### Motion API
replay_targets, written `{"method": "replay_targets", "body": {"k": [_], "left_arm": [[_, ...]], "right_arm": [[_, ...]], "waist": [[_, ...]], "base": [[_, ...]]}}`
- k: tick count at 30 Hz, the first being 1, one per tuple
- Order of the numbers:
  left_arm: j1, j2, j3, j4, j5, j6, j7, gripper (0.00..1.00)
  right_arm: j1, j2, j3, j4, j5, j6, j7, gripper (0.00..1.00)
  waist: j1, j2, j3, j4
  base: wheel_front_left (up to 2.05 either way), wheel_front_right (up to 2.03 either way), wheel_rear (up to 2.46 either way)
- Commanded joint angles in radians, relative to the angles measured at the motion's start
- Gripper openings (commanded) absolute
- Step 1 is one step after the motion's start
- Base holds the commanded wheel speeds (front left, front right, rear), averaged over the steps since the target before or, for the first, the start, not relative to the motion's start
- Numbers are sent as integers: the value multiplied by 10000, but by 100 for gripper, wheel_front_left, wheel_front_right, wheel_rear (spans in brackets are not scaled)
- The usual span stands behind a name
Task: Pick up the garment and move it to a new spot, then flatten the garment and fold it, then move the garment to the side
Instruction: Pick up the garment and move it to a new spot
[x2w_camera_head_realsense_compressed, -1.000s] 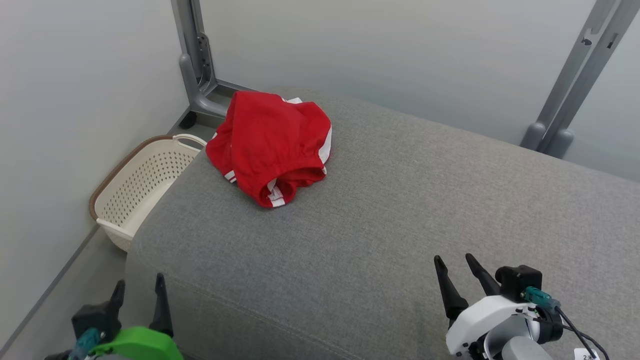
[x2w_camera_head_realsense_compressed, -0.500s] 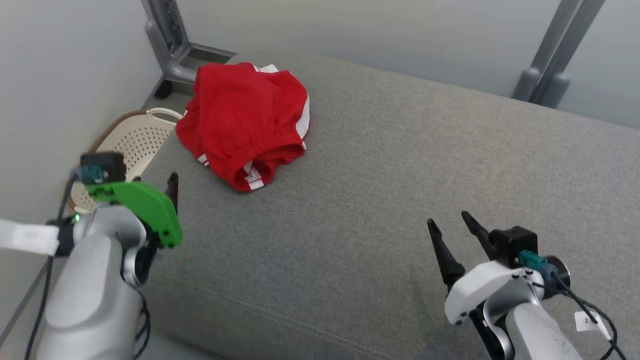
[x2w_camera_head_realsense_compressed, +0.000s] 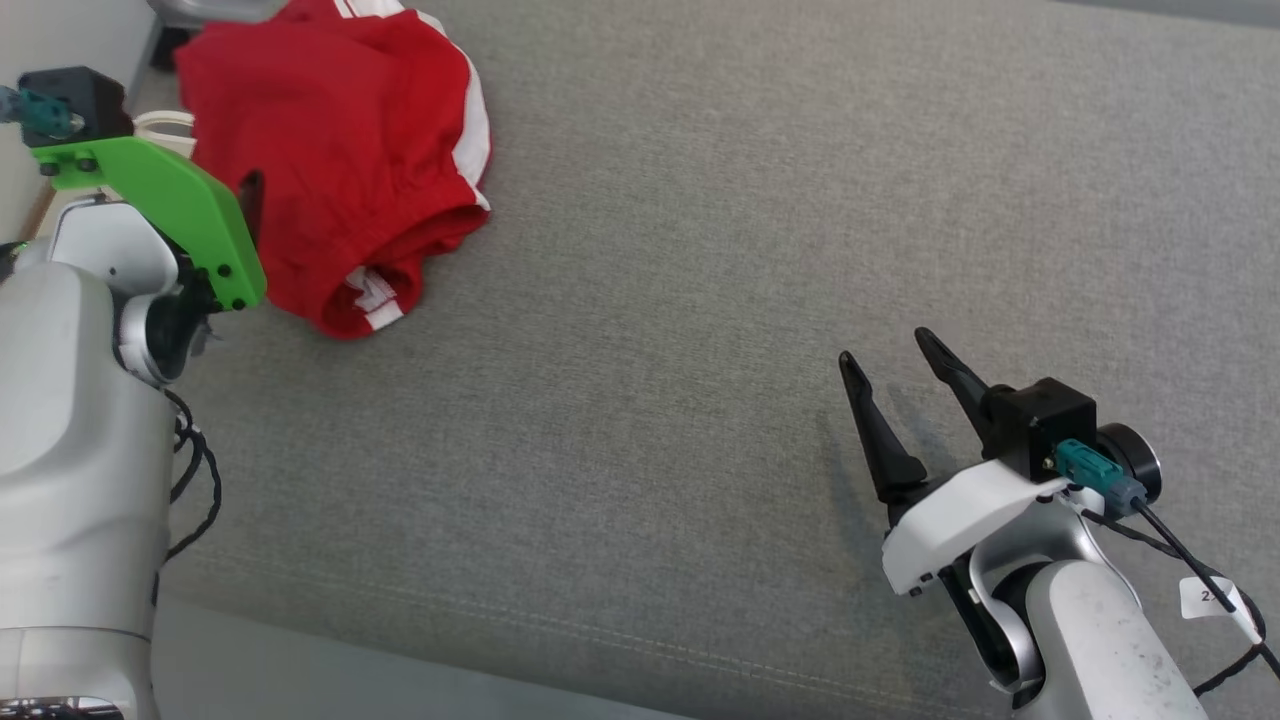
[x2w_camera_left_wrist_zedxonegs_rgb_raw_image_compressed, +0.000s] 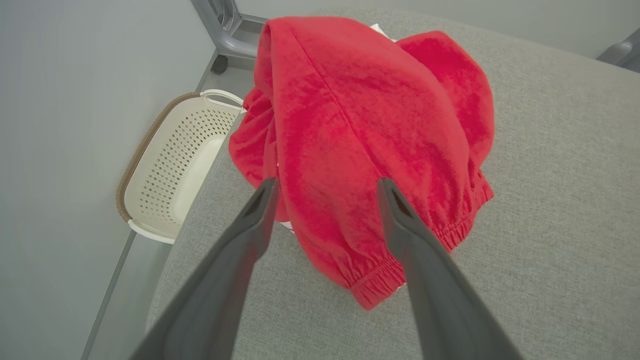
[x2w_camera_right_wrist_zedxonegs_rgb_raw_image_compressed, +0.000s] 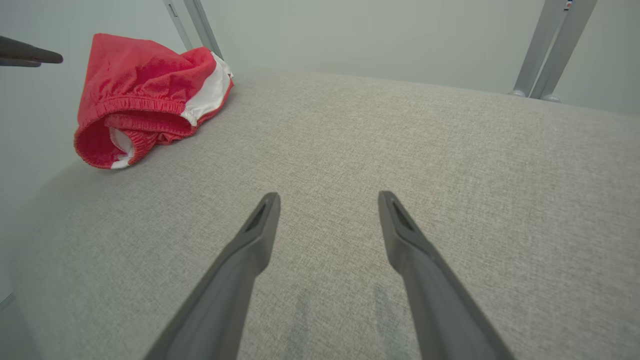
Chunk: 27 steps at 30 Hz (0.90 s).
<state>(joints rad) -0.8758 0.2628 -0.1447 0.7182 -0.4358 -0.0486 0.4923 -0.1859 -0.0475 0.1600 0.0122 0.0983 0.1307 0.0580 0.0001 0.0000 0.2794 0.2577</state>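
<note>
Garment: crumpled red fabric garment (x2w_camera_head_realsense_compressed: 330, 140) with white stripes and gathered elastic hems, heaped at the far left corner of the grey woven cushion (x2w_camera_head_realsense_compressed: 700, 250), just beside its left edge.
Left gripper (x2w_camera_left_wrist_zedxonegs_rgb_raw_image_compressed: 325, 185): spread fully wide, holding nothing, fingers aimed at the near side of the heap; no contact evident.
Right gripper (x2w_camera_head_realsense_compressed: 885, 347): likewise wide apart and empty, low over bare cushion, well apart from the heap.
Handling: probably light, limp and easily bunched; likely to drape and trail once lifted; neither fragile nor slippery.
Grip spot: by judgement, a raised fold on top or the thick elastic hem nearest the left fingers.
Edges: rounded cushion edge on the left, cream perforated plastic basket (x2w_camera_left_wrist_zedxonegs_rgb_raw_image_compressed: 170, 165) down beside it, pale wall (x2w_camera_left_wrist_zedxonegs_rgb_raw_image_compressed: 60, 125) close by; some risk of cloth sliding over that side.
Open room: broad bare cushion toward the middle and right, suited to setting down and flattening.
</note>
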Motion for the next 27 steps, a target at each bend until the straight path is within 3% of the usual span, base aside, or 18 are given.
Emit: {"method": "replay_targets", "body": {"k": [1,13,14,15,16,23,27], "left_arm": [[-257,174,-12,109,75,-19,102,100],[-574,296,-1,663,-75,321,531,100],[-588,281,-24,699,-41,385,543,82],[-599,265,-44,723,-14,411,518,46],[-614,245,-67,719,-1,420,437,0],[-707,378,-170,579,242,611,-254,0],[-780,516,-310,311,435,501,-792,0]], "right_arm": [[70,-31,-5,-122,-40,1,48,100],[-19,-30,37,-407,-32,1,11,100],[-48,-28,47,-395,12,1,0,100],[-57,-28,60,-363,34,1,-23,100],[-58,-30,71,-330,49,1,-40,100],[-31,-30,146,55,227,1,-267,100],[68,-30,264,408,440,1,-454,100]], "waist": [[-1,0,1118,-943],[-1,0,1585,-1172],[-1,0,1599,-1171],[-1,0,1597,-1170],[-1,0,1592,-1163],[-1,0,1159,-1078],[-1,0,557,-1086]], "base": [[0,0,0],[0,0,0],[0,0,0],[0,0,0],[0,0,0],[0,0,0],[0,0,0]]}}
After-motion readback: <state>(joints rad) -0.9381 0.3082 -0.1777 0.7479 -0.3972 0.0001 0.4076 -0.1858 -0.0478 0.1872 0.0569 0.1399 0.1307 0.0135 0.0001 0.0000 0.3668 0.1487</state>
